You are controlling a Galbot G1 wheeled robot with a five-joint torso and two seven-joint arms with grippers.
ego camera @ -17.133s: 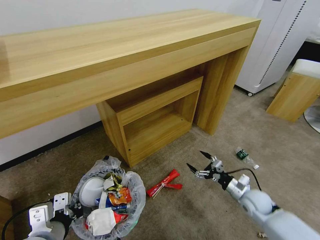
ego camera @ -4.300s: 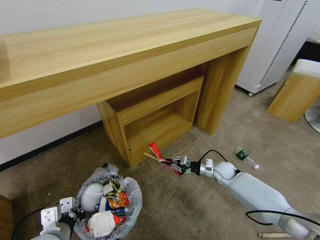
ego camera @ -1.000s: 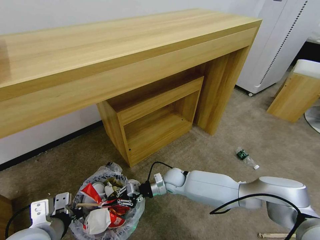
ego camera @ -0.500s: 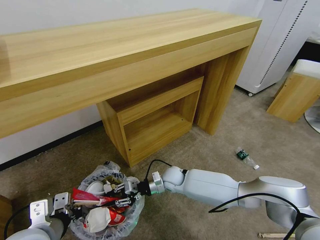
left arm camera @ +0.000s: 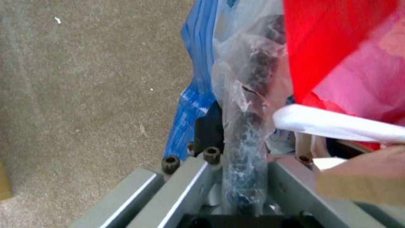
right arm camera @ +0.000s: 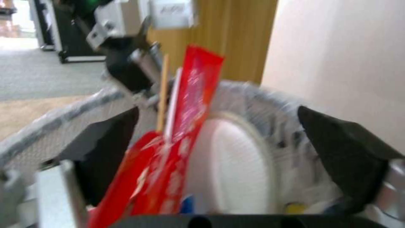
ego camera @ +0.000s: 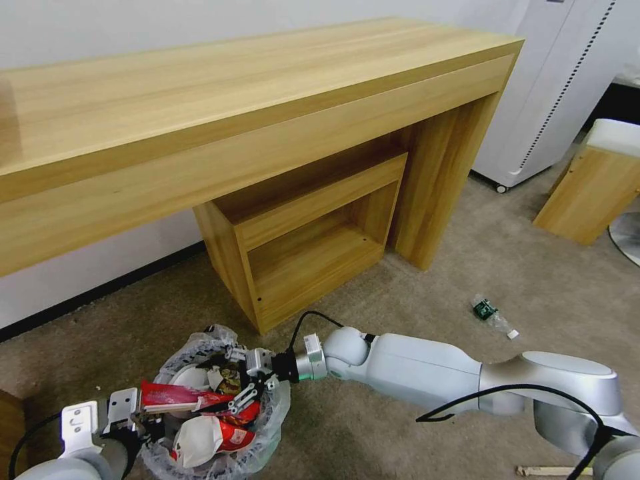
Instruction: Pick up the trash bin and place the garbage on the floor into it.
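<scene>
Now, red wrapper (ego camera: 175, 395) across trash bin (ego camera: 273, 417).

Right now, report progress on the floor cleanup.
Done: the trash bin already holds a white slipper, crumpled paper and packets. In hand: the left tool grips the bin's rim, while the right tool, open over the bin, has the red wrapper lying across the pile. Left: the green-label bottle and a wooden stick lie on the floor.

Office-like room: long wooden table (ego camera: 267, 87) against white wall, beige carpet floor (ego camera: 413, 300), white appliance cabinet (ego camera: 560, 87), wooden stool (ego camera: 590, 190).
</scene>
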